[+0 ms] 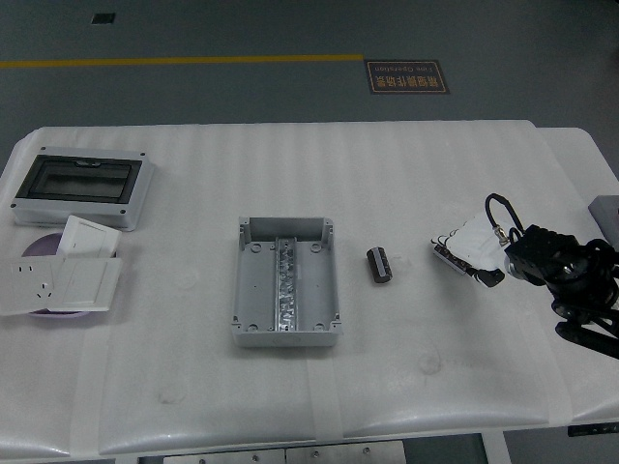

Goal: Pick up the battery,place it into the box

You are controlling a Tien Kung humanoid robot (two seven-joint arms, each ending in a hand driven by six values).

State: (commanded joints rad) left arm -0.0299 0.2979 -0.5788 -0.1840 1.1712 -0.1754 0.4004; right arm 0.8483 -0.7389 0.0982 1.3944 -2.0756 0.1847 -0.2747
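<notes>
**Battery lay on the table beside the box, right hand empty nearby**

The white table [290,387] filled most of the head view. Near its middle sat the grey box [286,281], lid off, open side up, with a metal rail running down the centre of its floor. Nothing else showed inside it.

The battery [379,266], a short dark cylinder, lay on its side on the tabletop just right of the box, apart from its wall and not touching it. It sat between the box and the robot's right hand.

The right hand [467,253] came in from the right edge on a black arm [571,280], cable looped above the wrist. The hand was white with dark fingertips, held low over the table to the right of the battery and clear of it. Its fingers pointed toward the battery, loosely extended, with nothing in their grasp.

At the far left lay a grey enclosure with a dark tinted window [79,187]. In front of it, white switch and socket plates [60,275] rested over a purple disc [39,253], only partly visible beneath them.

A grey object [607,208] was cut off by the right edge; could not tell what it was.
</notes>
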